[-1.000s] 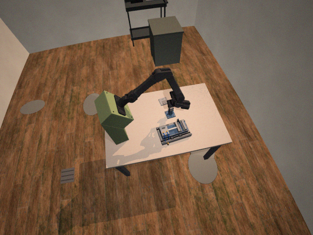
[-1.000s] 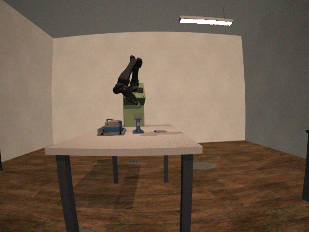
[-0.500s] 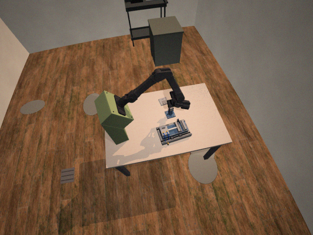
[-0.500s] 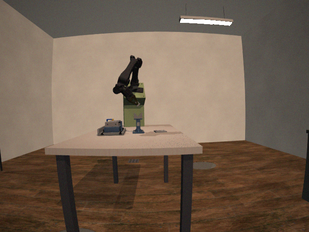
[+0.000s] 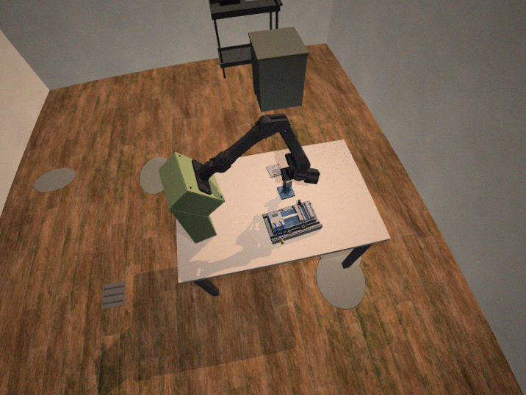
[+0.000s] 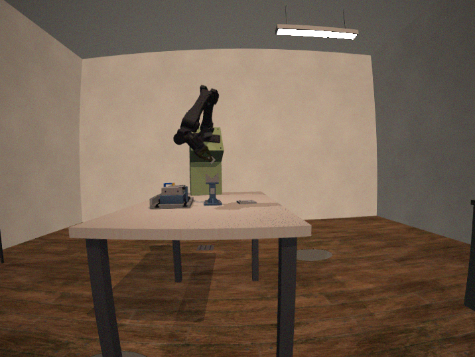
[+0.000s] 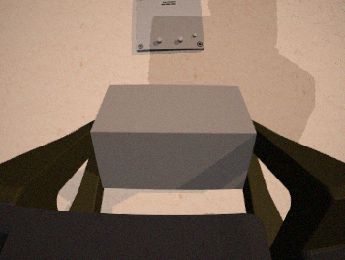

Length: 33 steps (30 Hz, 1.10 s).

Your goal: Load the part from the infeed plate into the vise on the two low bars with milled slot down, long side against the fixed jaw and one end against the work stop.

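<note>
My gripper is shut on the part, a plain grey block that fills the middle of the wrist view; no slot shows on its visible faces. I hold it in the air well above the table, above the V-block on its blue stand. The gripper also shows in the exterior view. The empty infeed plate lies on the table beyond the block, and shows in the overhead view. The open vise stands nearer the front edge, also seen from the side.
The green robot base stands at the table's left edge. A grey cabinet and a dark shelf stand on the floor behind the table.
</note>
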Tool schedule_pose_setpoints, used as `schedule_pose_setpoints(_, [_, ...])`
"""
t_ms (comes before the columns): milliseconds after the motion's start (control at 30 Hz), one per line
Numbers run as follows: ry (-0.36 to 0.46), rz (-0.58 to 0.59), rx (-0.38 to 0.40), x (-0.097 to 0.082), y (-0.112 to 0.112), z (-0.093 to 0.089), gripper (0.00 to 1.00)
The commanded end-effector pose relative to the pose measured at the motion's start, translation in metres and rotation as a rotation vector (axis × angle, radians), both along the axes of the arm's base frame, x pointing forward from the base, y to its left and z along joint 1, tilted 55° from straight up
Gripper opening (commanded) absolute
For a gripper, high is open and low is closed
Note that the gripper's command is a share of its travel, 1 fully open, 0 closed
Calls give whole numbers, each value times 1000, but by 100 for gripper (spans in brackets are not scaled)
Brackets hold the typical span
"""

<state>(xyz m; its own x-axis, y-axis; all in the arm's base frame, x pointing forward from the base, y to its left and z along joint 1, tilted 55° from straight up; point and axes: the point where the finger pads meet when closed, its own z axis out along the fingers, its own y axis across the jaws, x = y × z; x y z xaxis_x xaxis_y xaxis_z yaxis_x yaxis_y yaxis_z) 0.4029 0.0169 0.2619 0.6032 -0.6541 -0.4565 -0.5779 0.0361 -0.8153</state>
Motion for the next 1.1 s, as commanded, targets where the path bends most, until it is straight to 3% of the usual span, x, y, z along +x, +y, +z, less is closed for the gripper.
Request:
schedule_pose_setpoints(0, [-17,9,23,-2,-3,12,0])
schedule_pose_setpoints(833, [-4,20,30,3,3,8,0])
schedule_pose_setpoints(967, [-42,17,16,5,2,15,0])
schedule_pose_setpoints(1067, [-25,21,23,9,3,7,0])
